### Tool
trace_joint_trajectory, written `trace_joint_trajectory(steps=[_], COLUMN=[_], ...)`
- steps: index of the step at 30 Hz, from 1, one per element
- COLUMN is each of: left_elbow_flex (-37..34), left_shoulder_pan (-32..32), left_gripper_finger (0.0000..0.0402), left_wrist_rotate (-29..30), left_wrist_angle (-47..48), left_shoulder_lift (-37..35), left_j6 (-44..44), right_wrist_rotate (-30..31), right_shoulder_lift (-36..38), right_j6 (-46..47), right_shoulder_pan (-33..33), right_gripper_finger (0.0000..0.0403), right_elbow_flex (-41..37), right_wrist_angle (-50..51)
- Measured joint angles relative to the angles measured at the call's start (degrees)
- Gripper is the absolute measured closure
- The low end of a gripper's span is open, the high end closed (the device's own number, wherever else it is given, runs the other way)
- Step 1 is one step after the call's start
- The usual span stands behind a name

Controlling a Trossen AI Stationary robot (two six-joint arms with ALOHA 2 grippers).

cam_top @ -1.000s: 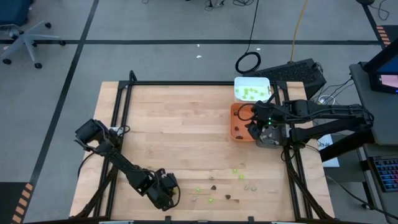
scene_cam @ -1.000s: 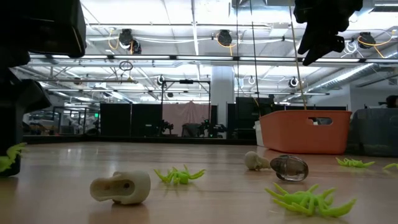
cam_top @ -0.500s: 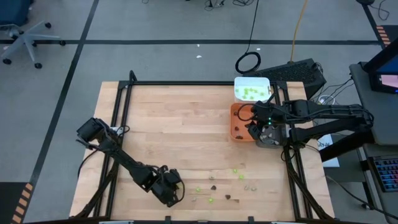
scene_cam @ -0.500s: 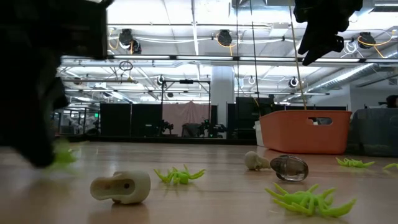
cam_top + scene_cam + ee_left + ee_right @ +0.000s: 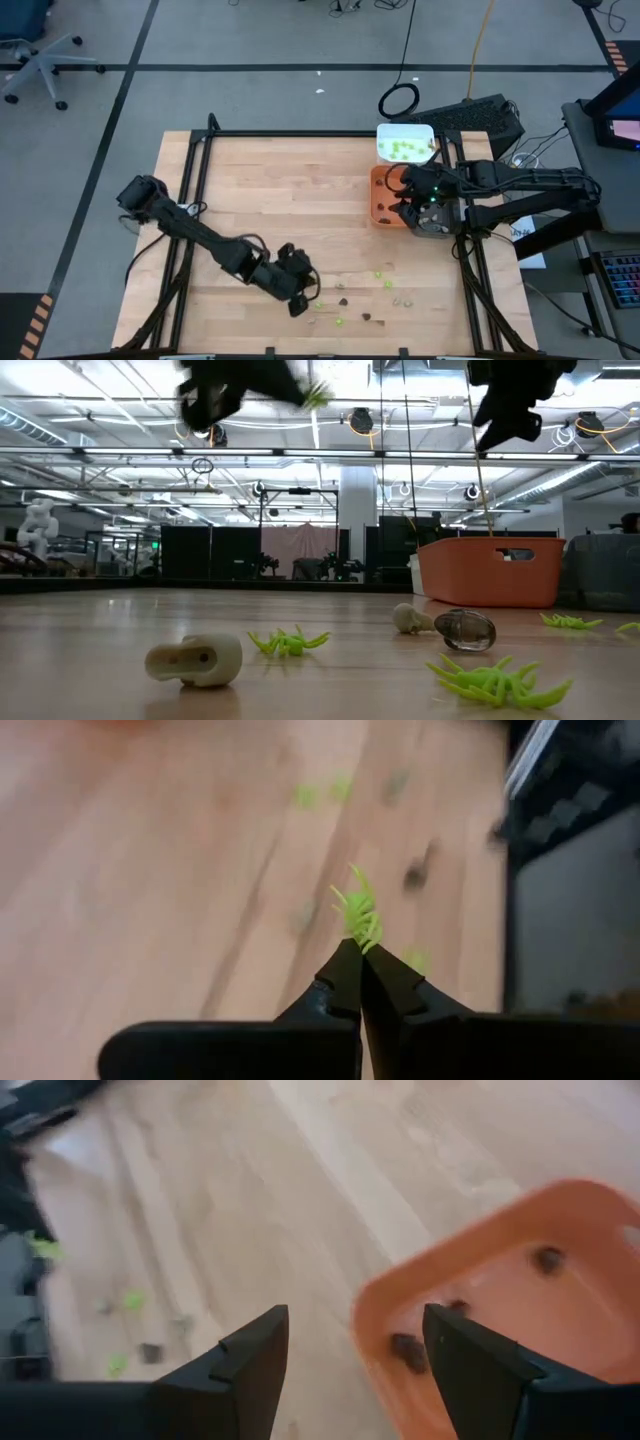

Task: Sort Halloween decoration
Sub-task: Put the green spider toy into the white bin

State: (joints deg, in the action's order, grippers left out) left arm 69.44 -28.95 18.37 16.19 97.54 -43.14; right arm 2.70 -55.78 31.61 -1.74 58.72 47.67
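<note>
Overhead, left hand (image 5: 360,952) pinching lime-green spider (image 5: 360,916), clear of table (image 5: 270,190).

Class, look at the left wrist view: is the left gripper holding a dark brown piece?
No. The left gripper is shut on a lime-green spider, pinched at its fingertips above the table.

Orange tray (image 5: 383,205) beside white tray (image 5: 405,133) and grey tray (image 5: 432,222) on wooden table (image 5: 280,200).

Lime-green spider (image 5: 359,912) showing between black fingers (image 5: 340,982), orange tray (image 5: 386,196) holding dark brown bits, white tray (image 5: 405,132) holding green pieces, pale wood table (image 5: 280,200)
</note>
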Motion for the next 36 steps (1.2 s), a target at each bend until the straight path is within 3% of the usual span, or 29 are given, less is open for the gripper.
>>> trace_joint_trajectory(steps=[5, 8, 12, 21, 27, 36], left_elbow_flex=[4.3, 6.0, 8.2, 8.6, 8.6, 8.6], left_shoulder_pan=[3.7, 6.4, 9.1, 13.6, 15.1, 15.8], left_gripper_finger=[0.0401, 0.0401, 0.0401, 0.0402, 0.0402, 0.0402], left_wrist_rotate=[1.5, 1.6, 1.7, -1.3, -2.3, -3.5], left_wrist_angle=[-1.0, -0.4, -1.4, -21.9, -28.9, -32.8], left_shoulder_lift=[-1.8, -3.1, -3.9, -4.0, -4.0, -4.0], left_j6=[1.3, -4.8, -9.1, -15.8, -17.3, -21.9], right_wrist_rotate=[-6.1, -8.7, -8.9, -8.9, -8.9, -8.9], right_shoulder_lift=[0.8, 1.5, 2.8, 3.9, 4.0, 4.0], right_j6=[-3.1, -4.2, -4.9, -5.7, -6.8, -7.9], right_shoulder_pan=[0.0, 0.0, 0.0, 0.0, 0.0, 0.0], right_gripper_finger=[0.0188, 0.0188, 0.0188, 0.0188, 0.0188, 0.0188], right_elbow_flex=[0.0, 0.0, 0.0, 0.0, 0.0, 0.0], right_wrist_angle=[-4.4, -6.1, -6.1, -5.7, -5.8, -5.4])
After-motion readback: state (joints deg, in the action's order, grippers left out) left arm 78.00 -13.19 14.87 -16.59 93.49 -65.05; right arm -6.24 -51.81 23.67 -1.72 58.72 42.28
